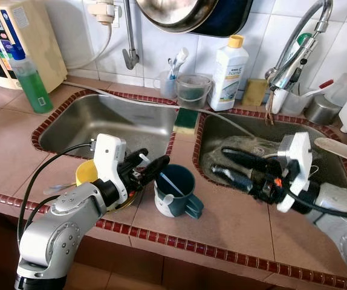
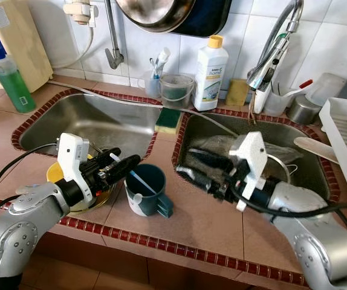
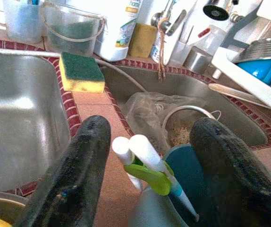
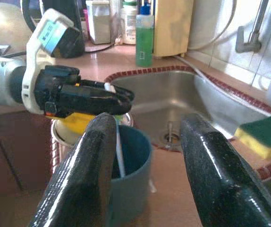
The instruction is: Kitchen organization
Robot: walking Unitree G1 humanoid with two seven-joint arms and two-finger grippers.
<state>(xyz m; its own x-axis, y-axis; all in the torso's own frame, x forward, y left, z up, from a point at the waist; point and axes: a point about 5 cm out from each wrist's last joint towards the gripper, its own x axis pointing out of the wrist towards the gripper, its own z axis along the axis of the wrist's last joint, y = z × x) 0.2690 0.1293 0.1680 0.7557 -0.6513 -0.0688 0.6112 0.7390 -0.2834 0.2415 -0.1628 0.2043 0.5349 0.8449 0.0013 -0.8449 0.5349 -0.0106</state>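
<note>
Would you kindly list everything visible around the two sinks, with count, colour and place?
mug: one, teal, on the counter between the basins, white-handled utensils standing in it
bowl: one, yellow, front counter beside the left gripper
sponge: one, green and yellow, on the divider between the basins
soap bottle: one, green, back left counter
detergent bottle: one, white with yellow cap, behind the sinks
small pail: one, clear, behind the sinks
toothbrush cup: one, clear, beside the pail
faucet: one, chrome, over the right sink
left gripper: black fingers open around the utensil handles at the mug
right gripper: black fingers open, over the right sink's near edge
</note>
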